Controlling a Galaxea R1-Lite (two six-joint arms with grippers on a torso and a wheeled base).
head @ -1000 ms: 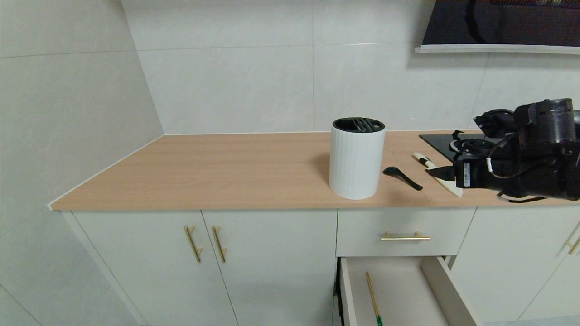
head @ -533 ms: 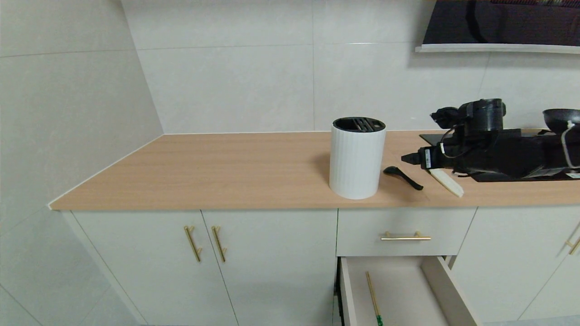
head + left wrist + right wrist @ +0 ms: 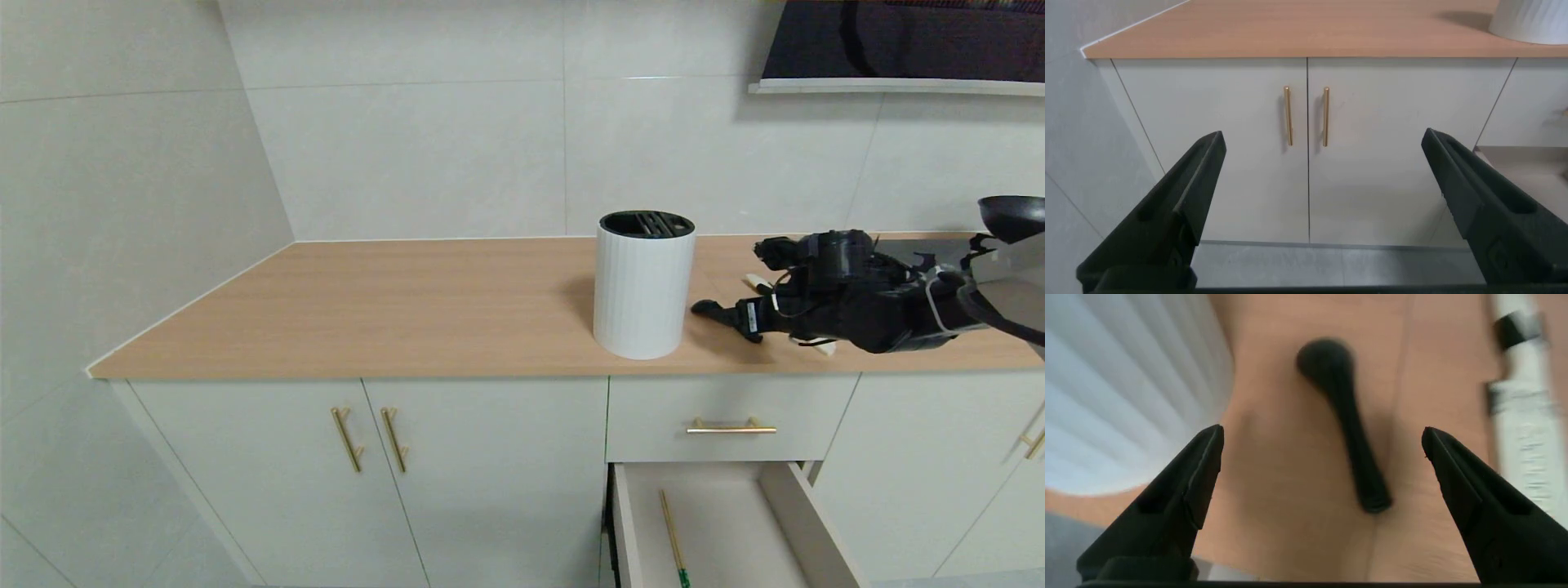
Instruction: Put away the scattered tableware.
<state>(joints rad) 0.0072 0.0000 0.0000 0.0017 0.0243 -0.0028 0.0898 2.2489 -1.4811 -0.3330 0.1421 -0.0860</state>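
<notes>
Black and small, the spoon lies flat on the wooden desk, just beside the tall white holder. Its round bowl is at the end closer to the holder, and its thin handle points away from there, toward the front edge of the desk. The right hand hangs right over the spoon, wide open, with nothing in it. One finger is on each side, and the spoon runs down the gap between them, so I think that if the hand goes down and squeezes, it will pinch the thin handle from both sides. The spoon looks smooth and light, and it lies very low, so the fingers may need to go almost down to the wood. A long white tool with a black band, maybe a knife, lies near the spoon on the side away from the holder, close to one finger. The left hand is far off and low, open too, facing the cupboard doors. So the right arm is the nearer one. Below the desk a drawer is pulled open.
</notes>
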